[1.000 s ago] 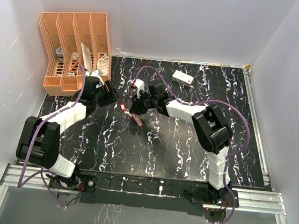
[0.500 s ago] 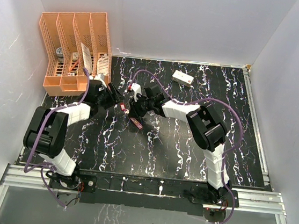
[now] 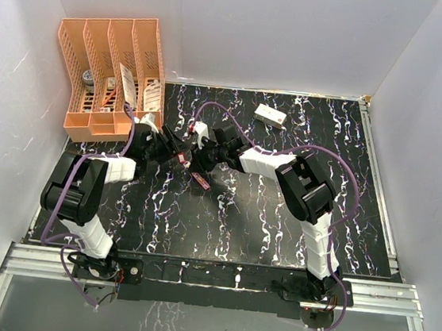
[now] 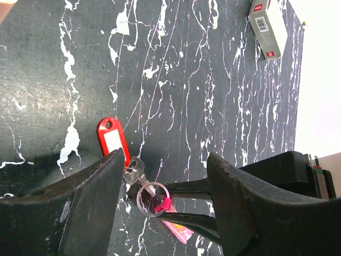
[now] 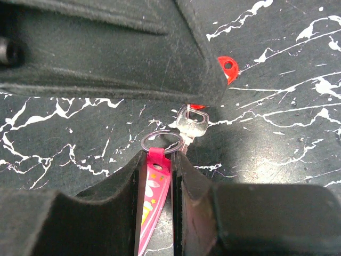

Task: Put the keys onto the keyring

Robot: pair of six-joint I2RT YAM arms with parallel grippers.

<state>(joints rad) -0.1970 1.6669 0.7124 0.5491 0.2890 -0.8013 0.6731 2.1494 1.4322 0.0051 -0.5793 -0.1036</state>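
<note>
Keyring (image 5: 162,142) is near the middle of the black marbled tabletop (image 4: 186,80), its pink tag (image 5: 153,186) pinched between the closed fingers of the right claw (image 5: 158,157). The pale metal key (image 5: 191,121) touches the ring's edge, and the red label tag (image 4: 113,140) lies just beyond. The left claw (image 4: 165,160) stands open, gripping nothing, one finger on either side of ring and pale key; a white box (image 4: 268,26) lies well apart.

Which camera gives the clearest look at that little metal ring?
The right wrist view: the ring sits close and sharp, mid-frame, its pink tag pinched in the right tool. The left wrist view shows it too, smaller, low in the frame. From the top view it is too tiny to make out.
</note>
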